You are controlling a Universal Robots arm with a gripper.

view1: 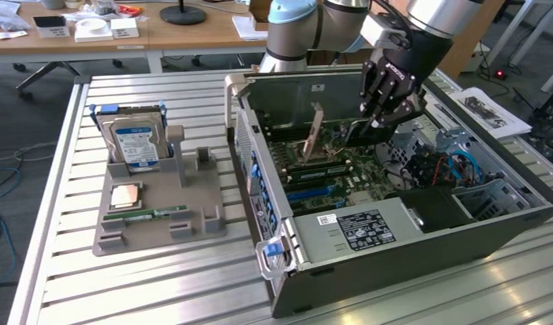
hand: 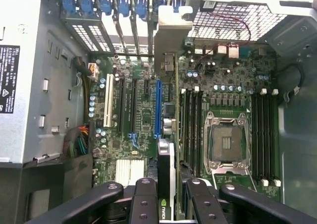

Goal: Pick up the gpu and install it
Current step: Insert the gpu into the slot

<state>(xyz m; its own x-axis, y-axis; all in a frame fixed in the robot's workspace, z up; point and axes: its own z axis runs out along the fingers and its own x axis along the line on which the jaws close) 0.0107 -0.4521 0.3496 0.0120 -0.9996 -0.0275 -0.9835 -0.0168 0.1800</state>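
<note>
"The gpu (hand: 168,164), thin flat dark circuit card with a silvery metal end bracket: position?"

"Inside the open grey metal computer case (view1: 493,223), held on edge over the green motherboard (hand: 237,80). The black multi-fingered gripper (hand: 171,204) is clamped on the card's near end, with its fingers (hand: 143,199) pressing both faces."

"Long axis?"

"Straight out from the gripper toward the case wall carrying the blue plastic slot latches (hand: 106,3). The bracket end leads, pointing at that wall."

"Relation to the socket?"

"The long blue expansion slot (hand: 157,110) runs parallel to the card, just beside its lower edge — alignment looks close. Whether the card is seated cannot be told."
</note>
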